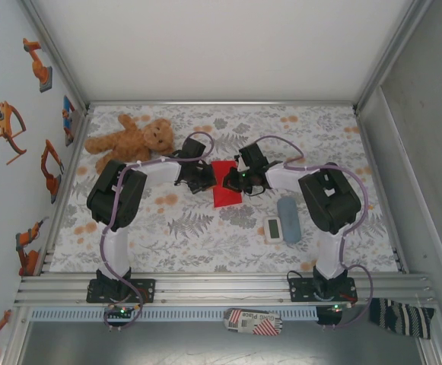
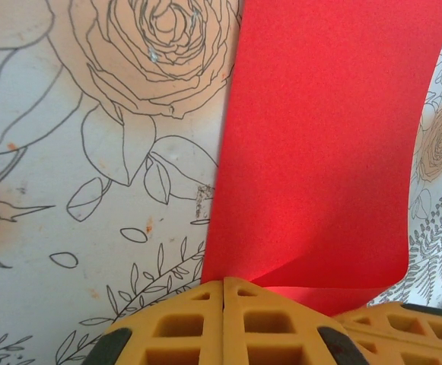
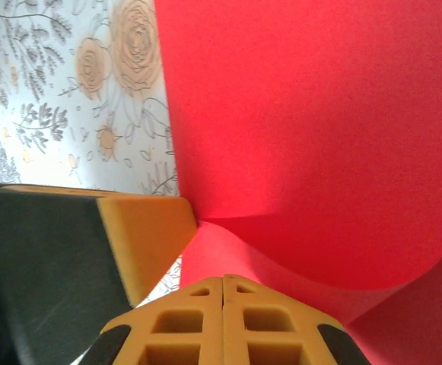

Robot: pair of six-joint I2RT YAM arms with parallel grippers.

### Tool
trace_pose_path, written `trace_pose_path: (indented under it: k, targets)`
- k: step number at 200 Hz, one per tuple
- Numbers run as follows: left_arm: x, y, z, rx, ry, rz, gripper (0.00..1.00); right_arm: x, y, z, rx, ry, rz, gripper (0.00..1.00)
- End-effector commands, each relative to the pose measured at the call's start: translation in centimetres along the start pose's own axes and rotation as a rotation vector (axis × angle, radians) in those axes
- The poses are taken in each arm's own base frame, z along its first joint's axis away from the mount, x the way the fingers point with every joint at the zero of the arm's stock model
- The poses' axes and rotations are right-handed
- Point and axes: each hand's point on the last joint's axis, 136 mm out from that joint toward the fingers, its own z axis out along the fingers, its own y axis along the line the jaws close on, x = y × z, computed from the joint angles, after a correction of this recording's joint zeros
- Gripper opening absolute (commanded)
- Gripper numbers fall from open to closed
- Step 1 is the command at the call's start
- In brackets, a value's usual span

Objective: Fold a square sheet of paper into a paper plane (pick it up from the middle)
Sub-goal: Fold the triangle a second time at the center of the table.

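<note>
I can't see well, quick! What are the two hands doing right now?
Left hand: closed, pinching the paper.
Right hand: closed, pinching the paper too.

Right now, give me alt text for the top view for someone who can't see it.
Red paper sits mid-table, the left gripper and right gripper shut on its opposite edges. A teddy lies at the far left; a grey-blue block and white timer sit to the right.
</note>
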Motion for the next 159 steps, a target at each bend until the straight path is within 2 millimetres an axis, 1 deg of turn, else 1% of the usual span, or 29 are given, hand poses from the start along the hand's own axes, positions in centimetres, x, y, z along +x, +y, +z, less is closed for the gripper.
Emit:
trace_pose_path:
  k: [1, 25, 47, 64, 84, 96, 113, 128, 159]
  targets:
    - [0.4, 0.5, 0.3, -0.035, 0.026, 0.02, 0.05, -0.2, -1.3, 0.4, 0.035, 0.0, 0.004, 0.0]
    - [-0.3, -1.0, -0.7, -0.005, 0.005, 0.044, 0.05, 0.4, -2.7, 0.8, 0.063, 0.012, 0.026, 0.0]
    - [-0.7, -1.9, -1.4, 0.018, -0.009, 0.056, 0.06, 0.8, -3.9, 1.1, 0.086, 0.018, 0.047, 0.0]
    - [-0.7, -2.5, -2.1, 0.036, -0.017, 0.06, 0.06, 1.1, -4.7, 1.3, 0.101, 0.023, 0.062, 0.0]
    - [-0.4, -3.5, -3.5, 0.085, -0.028, 0.062, 0.1, 1.5, -5.4, 1.5, 0.113, 0.03, 0.072, 0.0]
    - [0.1, -4.0, -4.2, 0.111, -0.03, 0.06, 0.11, 1.7, -5.6, 1.6, 0.115, 0.032, 0.074, 0.0]
    - [1.1, -4.0, -4.7, 0.126, -0.022, 0.046, 0.14, 1.9, -5.9, 1.6, 0.12, 0.034, 0.079, 0.0]
    - [2.4, -3.8, -4.5, 0.125, 0.001, 0.036, 0.14, 1.9, -6.1, 1.6, 0.122, 0.035, 0.084, 0.0]
    - [4.8, -4.1, -3.7, 0.116, 0.043, 0.046, 0.16, 2.0, -6.1, 1.7, 0.12, 0.038, 0.09, 0.0]
